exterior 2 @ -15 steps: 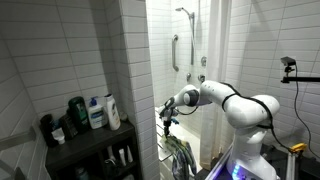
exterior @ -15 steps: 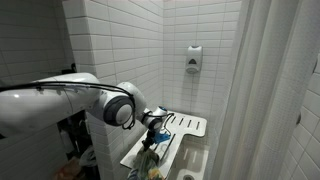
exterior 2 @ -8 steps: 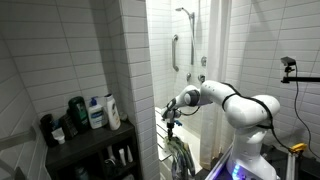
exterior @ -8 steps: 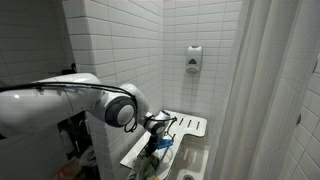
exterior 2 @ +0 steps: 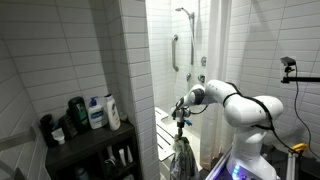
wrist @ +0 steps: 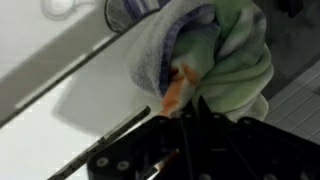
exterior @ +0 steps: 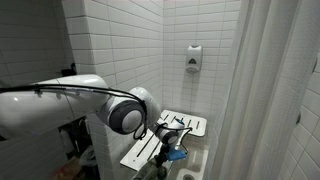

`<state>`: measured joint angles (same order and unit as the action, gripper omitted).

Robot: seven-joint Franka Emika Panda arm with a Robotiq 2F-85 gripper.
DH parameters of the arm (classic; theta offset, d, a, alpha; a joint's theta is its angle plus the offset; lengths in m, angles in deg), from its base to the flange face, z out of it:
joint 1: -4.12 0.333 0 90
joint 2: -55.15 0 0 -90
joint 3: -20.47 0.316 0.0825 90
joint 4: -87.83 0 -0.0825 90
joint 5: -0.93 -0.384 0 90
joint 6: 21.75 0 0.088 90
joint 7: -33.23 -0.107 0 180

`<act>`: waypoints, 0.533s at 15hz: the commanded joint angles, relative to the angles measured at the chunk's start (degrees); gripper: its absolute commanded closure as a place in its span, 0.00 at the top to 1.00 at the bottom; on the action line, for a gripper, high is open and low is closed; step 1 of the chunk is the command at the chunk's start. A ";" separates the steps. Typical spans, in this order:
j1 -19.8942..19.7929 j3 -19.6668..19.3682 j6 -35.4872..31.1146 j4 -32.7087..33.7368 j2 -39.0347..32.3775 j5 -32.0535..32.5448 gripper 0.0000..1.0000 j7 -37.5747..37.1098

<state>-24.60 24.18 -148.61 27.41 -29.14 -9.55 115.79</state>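
My gripper (exterior: 168, 136) is shut on a bundle of cloth (exterior: 162, 163), green, grey-blue and a bit of orange, which hangs down from it. It is held over the near edge of a white slatted shower seat (exterior: 192, 125). In the other exterior view the gripper (exterior 2: 181, 121) points down with the cloth (exterior 2: 183, 156) dangling below it. In the wrist view the dark fingers (wrist: 196, 118) meet on the bunched cloth (wrist: 225, 50), with white slats (wrist: 60, 95) to the left.
A soap dispenser (exterior: 193, 58) hangs on the tiled back wall. A shower curtain (exterior: 275, 90) hangs beside the seat. A shelf with several bottles (exterior 2: 92, 113) stands outside the shower. A grab bar (exterior 2: 175, 52) and shower head (exterior 2: 185, 12) are on the wall.
The arm has drawn back toward the near side, carrying the hanging cloth with it over the seat's edge. The gripper stays shut on the cloth.
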 commanded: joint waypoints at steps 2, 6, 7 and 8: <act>-1.58 -0.26 -1.63 -0.95 0.00 -0.17 0.02 -0.71; 1.50 0.79 -1.12 -0.87 0.00 0.51 0.02 -1.13; 3.24 1.19 -1.21 -0.72 0.00 0.85 0.02 -1.33; 4.80 1.41 -1.20 -0.51 0.00 1.22 0.02 -1.45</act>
<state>-24.02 24.79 -148.89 26.84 -29.14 -9.44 115.75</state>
